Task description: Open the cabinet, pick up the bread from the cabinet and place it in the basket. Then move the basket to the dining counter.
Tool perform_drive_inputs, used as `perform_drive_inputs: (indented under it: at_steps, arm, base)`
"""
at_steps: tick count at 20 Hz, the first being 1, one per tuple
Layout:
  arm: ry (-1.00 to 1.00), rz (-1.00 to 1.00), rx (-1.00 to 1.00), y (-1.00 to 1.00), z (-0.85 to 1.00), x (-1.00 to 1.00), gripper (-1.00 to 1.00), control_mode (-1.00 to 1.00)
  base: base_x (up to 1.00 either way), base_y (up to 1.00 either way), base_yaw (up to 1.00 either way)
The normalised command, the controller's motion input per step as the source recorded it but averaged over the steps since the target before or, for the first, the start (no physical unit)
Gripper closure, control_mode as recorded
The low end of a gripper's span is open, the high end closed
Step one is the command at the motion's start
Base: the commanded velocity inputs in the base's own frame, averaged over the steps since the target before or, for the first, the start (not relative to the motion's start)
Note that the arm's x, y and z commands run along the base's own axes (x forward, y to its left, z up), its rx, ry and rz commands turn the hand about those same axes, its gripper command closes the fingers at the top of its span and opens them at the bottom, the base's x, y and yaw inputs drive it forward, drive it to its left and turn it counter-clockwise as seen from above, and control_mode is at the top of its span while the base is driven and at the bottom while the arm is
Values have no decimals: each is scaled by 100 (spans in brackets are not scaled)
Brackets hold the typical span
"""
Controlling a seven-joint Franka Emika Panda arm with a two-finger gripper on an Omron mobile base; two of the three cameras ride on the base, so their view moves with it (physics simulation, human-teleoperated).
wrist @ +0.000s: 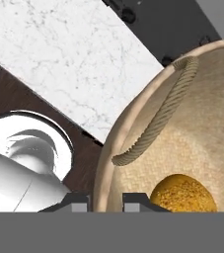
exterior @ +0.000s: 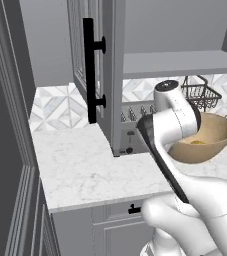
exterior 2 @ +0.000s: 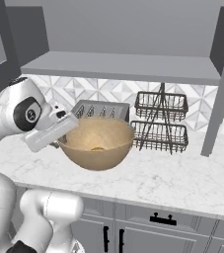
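The tan basket (exterior 2: 96, 143) sits at the marble worktop's front, below the open wall cabinet (exterior: 97, 65). My gripper (wrist: 106, 202) is shut on the basket (wrist: 202, 113) with one fingertip on each side of its near rim, beside the rope handle (wrist: 158, 118). The round golden bread (wrist: 182, 192) lies on the basket's bottom, also seen as a small orange patch of bread (exterior 2: 97, 148). The cabinet door stands swung out, its long black handle (exterior: 89, 70) facing me, and the shelf (exterior 2: 118, 66) looks bare. Whether the basket (exterior: 210, 135) touches the worktop I cannot tell. The dining counter is out of view.
A toaster (exterior 2: 101, 109) stands just behind the basket against the tiled backsplash. A black wire rack (exterior 2: 160, 121) is to its right. The open cabinet door hangs over the worktop (exterior: 85, 165) to the left. Low grey cabinets (exterior 2: 158, 220) run below, and a tall grey panel (exterior: 5, 125) stands at far left.
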Motion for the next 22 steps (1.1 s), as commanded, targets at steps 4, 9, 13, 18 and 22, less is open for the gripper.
perform_drive_inputs:
  at_steps: [4,9,13,18,22]
  arm:
    - [0,16,-1,-4,100,-13,100,-100]
    - [-4,12,-1,1,78,-11,100,-100]
    - [-1,5,0,0,13,0,100,-100]
    - [-10,1,0,0,-6,0,100,-100]
    - [-1,1,0,0,-6,0,100,100]
  base:
    - [0,0,0]
    - [0,0,0]
    - [0,0,0]
    - [0,0,0]
    - [0,0,0]
